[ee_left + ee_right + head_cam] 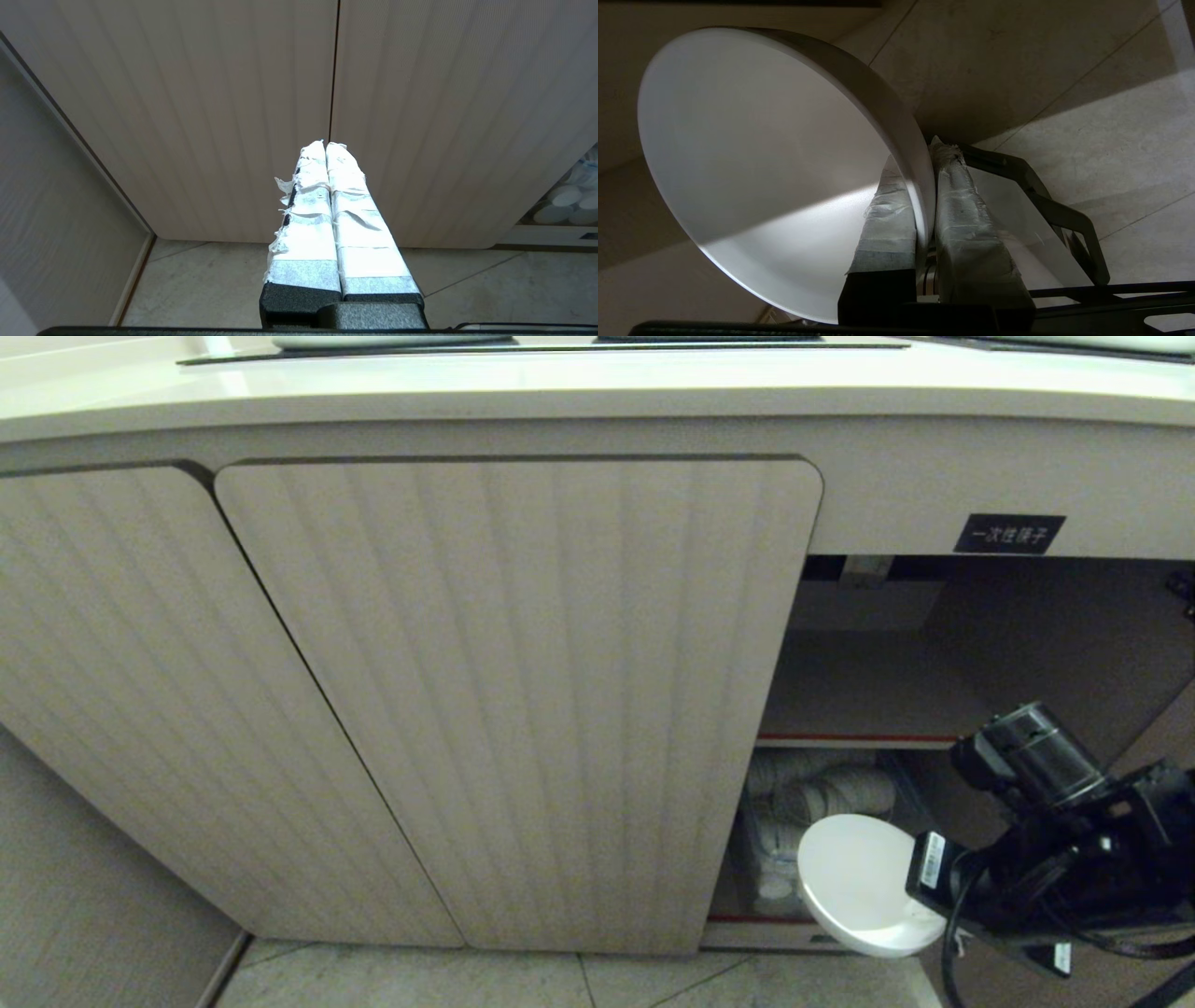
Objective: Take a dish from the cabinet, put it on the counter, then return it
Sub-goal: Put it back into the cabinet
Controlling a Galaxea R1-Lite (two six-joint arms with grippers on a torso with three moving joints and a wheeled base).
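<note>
The dish (854,877), a plain white round bowl, hangs tilted in front of the open right compartment of the cabinet (523,691), low near the floor. My right gripper (920,896) is shut on its rim from the right. In the right wrist view one taped finger lies inside the dish (761,154) and the other outside it, the right gripper (916,151) pinching the wall. The counter (560,387) runs above the cabinet doors. My left gripper (325,144) is shut with nothing in it, parked facing the closed ribbed doors.
Inside the open compartment a red-edged shelf (854,739) sits above a clear bin of stacked white cups (822,793). A black label (1008,534) is above the opening. The closed door's edge stands just left of the dish. Tiled floor (560,980) lies below.
</note>
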